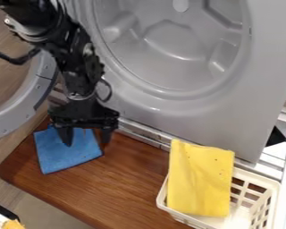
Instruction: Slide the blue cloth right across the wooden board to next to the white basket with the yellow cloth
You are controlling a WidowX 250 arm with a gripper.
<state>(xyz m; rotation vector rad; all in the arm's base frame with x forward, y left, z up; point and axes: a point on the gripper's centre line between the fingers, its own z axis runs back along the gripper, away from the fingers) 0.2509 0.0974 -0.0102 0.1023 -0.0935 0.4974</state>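
Note:
The black gripper hangs down at the left, over the upper part of a blue cloth. Its fingers stand wide apart, one over the cloth and the other by the cloth's right edge; whether they touch it I cannot tell. The cloth lies flat on a brown wooden board. A yellow cloth is draped over the left part of a cream plastic basket at the lower right.
Behind the board stands a grey washing machine front with a round drum opening. Its round door is swung out at the left, beside the arm. A white rail runs along the machine's base. A small yellow-orange item shows at the bottom left corner.

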